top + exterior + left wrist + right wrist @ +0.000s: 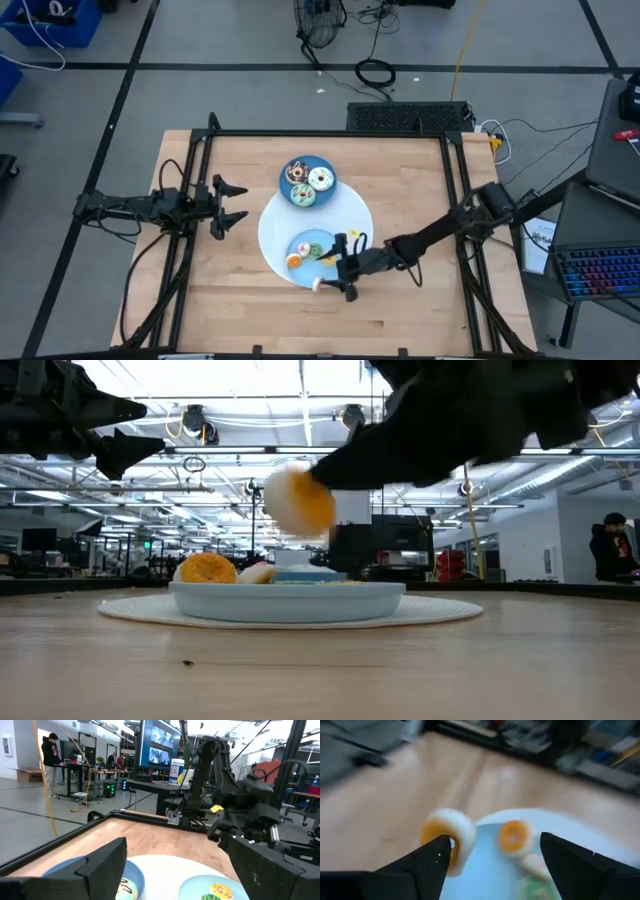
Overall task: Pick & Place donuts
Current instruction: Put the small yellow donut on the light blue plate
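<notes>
Three larger donuts, chocolate-sprinkled, white-frosted and teal, lie on the far blue plate [307,180]. The near blue plate [310,250] holds tiny ones, among them an orange donut [514,836]. Both plates rest on a white round mat [352,215]. My right gripper [495,845] hovers open over the near plate's near side. A tiny orange-and-white donut [445,840] is at one of its fingertips, up in the air [298,500]. My left gripper [238,203] waits open at the table's left, above the wood. My right gripper is partly open, and the tiny orange-and-white donut's rim [454,845] lies against the tip of one finger [437,852] only. The other finger stands well apart from it. The fingers reach level from the table's right. The donut is clear of plate and table; whether it hangs on the finger or is falling I cannot tell.
Black frame rails [330,134] run along the table's far, left and right edges. Bare wood lies to the left and right of the mat. A person [612,550] stands in the room beyond the table. A keyboard [598,270] sits off the table's right side.
</notes>
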Controlling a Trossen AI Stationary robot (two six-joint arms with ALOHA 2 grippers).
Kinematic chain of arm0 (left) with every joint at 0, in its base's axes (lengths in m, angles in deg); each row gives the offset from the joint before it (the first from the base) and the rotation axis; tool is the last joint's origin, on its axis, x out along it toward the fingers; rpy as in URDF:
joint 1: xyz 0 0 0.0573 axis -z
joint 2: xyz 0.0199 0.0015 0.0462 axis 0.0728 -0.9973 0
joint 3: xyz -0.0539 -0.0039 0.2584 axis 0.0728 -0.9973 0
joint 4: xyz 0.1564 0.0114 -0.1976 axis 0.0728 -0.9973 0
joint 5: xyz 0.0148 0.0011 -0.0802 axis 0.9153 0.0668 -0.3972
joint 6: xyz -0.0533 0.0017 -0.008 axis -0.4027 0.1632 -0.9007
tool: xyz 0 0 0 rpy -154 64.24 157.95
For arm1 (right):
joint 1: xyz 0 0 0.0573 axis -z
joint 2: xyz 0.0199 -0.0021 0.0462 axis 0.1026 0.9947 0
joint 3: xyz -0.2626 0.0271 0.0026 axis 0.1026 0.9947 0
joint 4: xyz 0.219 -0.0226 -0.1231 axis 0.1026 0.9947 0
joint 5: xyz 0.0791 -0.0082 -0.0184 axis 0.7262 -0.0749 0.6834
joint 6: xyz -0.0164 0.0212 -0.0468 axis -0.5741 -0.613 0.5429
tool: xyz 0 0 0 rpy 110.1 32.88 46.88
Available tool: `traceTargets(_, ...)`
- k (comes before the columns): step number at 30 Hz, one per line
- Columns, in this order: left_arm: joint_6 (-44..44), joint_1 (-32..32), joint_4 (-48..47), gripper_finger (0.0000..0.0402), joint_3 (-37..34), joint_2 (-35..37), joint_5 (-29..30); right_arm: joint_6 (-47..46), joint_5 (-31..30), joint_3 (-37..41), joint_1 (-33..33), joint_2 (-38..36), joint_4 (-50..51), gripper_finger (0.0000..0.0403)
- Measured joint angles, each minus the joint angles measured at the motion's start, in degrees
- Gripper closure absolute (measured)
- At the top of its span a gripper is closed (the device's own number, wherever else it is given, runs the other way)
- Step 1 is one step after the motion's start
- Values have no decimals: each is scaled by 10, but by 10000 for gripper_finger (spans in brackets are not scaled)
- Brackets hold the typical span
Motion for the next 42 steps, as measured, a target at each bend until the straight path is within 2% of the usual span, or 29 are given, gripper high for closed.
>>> traceTargets(3, 0, 0, 0, 57, 0, 0, 0, -132, 74, 0, 26, -40, 94, 119)
traceTargets(6, 0, 0, 0, 57, 0, 0, 0, -237, 167, 0, 59, -66, 118, 125)
traceTargets(12, 0, 0, 0, 57, 0, 0, 0, -251, 218, 0, 79, -81, 143, 125)
traceTargets(15, 0, 0, 0, 57, 0, 0, 0, -264, 330, 0, 70, -78, 133, 125)
traceTargets(17, 0, 0, 0, 57, 0, 0, 0, -270, 361, 0, 48, -69, 119, 127)
traceTargets(19, 0, 0, 0, 57, 0, 0, 0, -239, 307, 0, 19, -59, 122, 129)
traceTargets(23, 0, 0, 0, 57, 0, 0, 0, -80, 88, 0, -29, -35, 120, 135)
traceTargets(26, 0, 0, 0, 57, 0, 0, 0, 19, -22, -6, -53, -17, 111, 139)
traceTargets(28, 0, 0, 0, 57, 0, 0, 0, 36, -33, -17, -59, -3, 116, 143)
traceTargets(32, 0, 0, 1, 57, 0, 0, 0, 12, -1, -47, -61, 32, 131, 149)
traceTargets(36, 0, 0, 1, 57, 0, 0, 0, 15, 1, -72, -73, 67, 138, 149)
traceTargets(42, 0, 0, 0, 57, 0, 0, 0, 6, 0, -83, -76, 77, 138, 149)
